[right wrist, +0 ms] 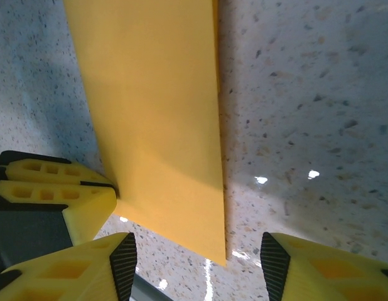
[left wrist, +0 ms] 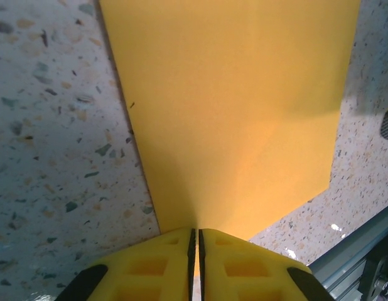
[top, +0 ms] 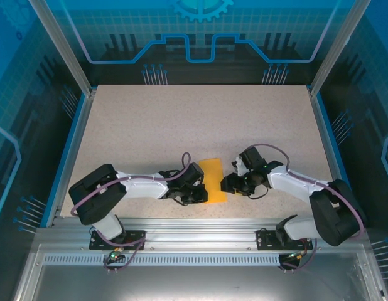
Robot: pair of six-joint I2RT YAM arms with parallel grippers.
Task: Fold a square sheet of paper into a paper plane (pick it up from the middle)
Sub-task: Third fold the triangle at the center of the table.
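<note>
The orange-yellow sheet of paper (top: 213, 180) lies near the table's front edge between both grippers, as a rectangle longer than it is wide. My left gripper (top: 204, 189) is shut on its left edge. In the left wrist view the yellow jaws of the left gripper (left wrist: 195, 241) pinch the paper (left wrist: 231, 106), which spreads away flat. My right gripper (top: 227, 184) stands open just right of the sheet. In the right wrist view the right gripper (right wrist: 197, 266) straddles the paper's (right wrist: 156, 119) near corner without touching it, and the left gripper's fingers (right wrist: 62, 188) hold the sheet's edge.
The speckled table (top: 200, 125) stretches away behind the paper. A metal rail (top: 200, 229) runs along the near edge, close below the sheet, and it also appears as a rail (left wrist: 363, 251) in the left wrist view. Blue enclosure walls (top: 31, 94) stand around the table.
</note>
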